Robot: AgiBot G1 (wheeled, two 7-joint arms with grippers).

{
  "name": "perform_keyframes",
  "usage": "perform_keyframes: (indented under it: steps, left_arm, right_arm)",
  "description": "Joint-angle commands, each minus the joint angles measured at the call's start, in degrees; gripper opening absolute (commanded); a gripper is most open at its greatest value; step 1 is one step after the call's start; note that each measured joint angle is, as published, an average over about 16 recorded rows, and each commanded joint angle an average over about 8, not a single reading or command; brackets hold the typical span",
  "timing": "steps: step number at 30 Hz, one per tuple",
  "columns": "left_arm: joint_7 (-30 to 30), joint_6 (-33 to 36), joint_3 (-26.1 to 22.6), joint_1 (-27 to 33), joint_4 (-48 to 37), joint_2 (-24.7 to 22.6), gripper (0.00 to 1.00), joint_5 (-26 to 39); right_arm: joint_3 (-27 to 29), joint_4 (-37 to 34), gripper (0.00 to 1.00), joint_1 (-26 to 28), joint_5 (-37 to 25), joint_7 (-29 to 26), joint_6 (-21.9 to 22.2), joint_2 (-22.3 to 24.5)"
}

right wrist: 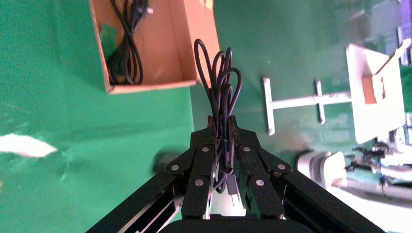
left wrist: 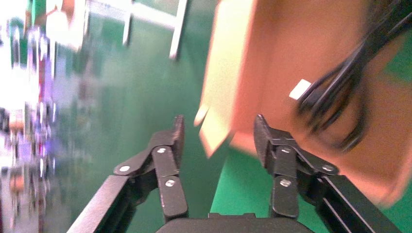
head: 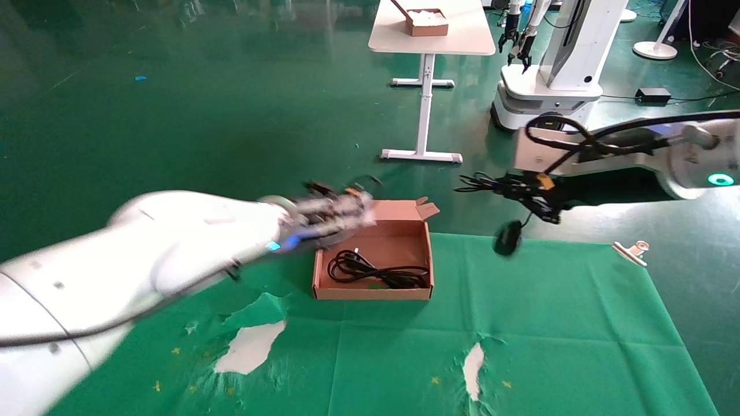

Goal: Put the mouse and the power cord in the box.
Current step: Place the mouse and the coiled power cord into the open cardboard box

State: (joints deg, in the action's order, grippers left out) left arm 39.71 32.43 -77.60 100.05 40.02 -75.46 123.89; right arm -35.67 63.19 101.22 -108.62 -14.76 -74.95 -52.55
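The brown box [head: 399,240] lies open on the green cloth with its lid flap standing back. The coiled power cord [head: 376,270] rests on its floor. My right gripper [head: 511,186] hovers to the right of the box, shut on the mouse's thin wire bundle [right wrist: 221,82]. The black mouse [head: 507,238] dangles below it, above the cloth. My left gripper [head: 347,211] is open at the box's far left corner. In the left wrist view a lid tab of the box [left wrist: 228,82] sits between the gripper's [left wrist: 219,127] spread fingers, and the power cord [left wrist: 335,97] shows beyond.
A metal clip [head: 631,251] lies at the cloth's right edge. The cloth has torn pale patches [head: 251,346] near me. Beyond the cloth stand a white table [head: 430,34] carrying another box and a second robot [head: 555,69].
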Motion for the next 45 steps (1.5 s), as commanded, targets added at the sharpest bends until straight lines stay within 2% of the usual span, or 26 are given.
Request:
perform_keyframes:
  steps: [1, 6, 12, 22, 26, 30, 31, 37, 38, 39, 45]
  left_arm:
    - [1.0, -0.3, 0.2, 1.3, -2.7, 0.5, 1.0, -0.2]
    - [2.2, 0.9, 0.8, 3.3, -2.5, 7.1, 1.0, 0.4]
    - [6.6, 4.0, 0.7, 3.8, 2.5, 13.5, 1.0, 3.4]
    - [15.1, 7.3, 0.6, 3.1, 10.5, 16.3, 1.0, 10.1]
    - [17.4, 8.1, 0.6, 2.7, 12.5, 16.8, 1.0, 12.0]
    - [19.0, 8.8, 0.7, 2.5, 14.0, 17.2, 1.0, 13.5]
    - [19.4, 8.9, 0.7, 2.4, 14.3, 17.3, 1.0, 13.8]
    - [20.5, 9.4, 0.7, 2.2, 15.5, 17.7, 1.0, 14.9]
    - [20.6, 9.5, 0.7, 2.2, 15.6, 17.7, 1.0, 15.0]
    - [20.7, 9.5, 0.7, 2.2, 15.7, 17.8, 1.0, 15.1]
    - [20.8, 9.6, 0.7, 2.2, 15.9, 17.9, 1.0, 15.2]
  right_arm:
    - [-0.2, 0.2, 0.0, 0.2, -0.1, 0.0, 0.0, -0.6]
    - [-0.7, -1.1, 0.0, -0.1, 0.6, 1.0, 0.6, -3.5]
    - [-1.7, -5.4, 0.0, -0.9, 1.1, 3.7, 3.4, -9.3]
    - [-3.6, -22.9, 0.0, 0.3, 0.5, 14.5, 14.0, -22.9]
    - [-5.9, -28.3, 0.0, 0.5, 2.3, 18.4, 17.2, -25.5]
    - [-10.1, -30.6, 0.01, 0.2, 5.0, 19.3, 20.3, -26.1]
    - [-11.3, -30.9, 0.07, 0.1, 5.5, 19.1, 21.1, -26.1]
    - [-16.7, -32.5, 0.81, -0.5, 7.4, 17.5, 25.6, -26.3]
    - [-17.2, -32.7, 0.92, -0.7, 7.6, 17.4, 26.0, -26.4]
    - [-17.6, -32.9, 0.99, -0.8, 7.8, 17.2, 26.4, -26.4]
    - [-18.1, -33.1, 1.0, -1.0, 8.2, 17.1, 27.1, -26.4]
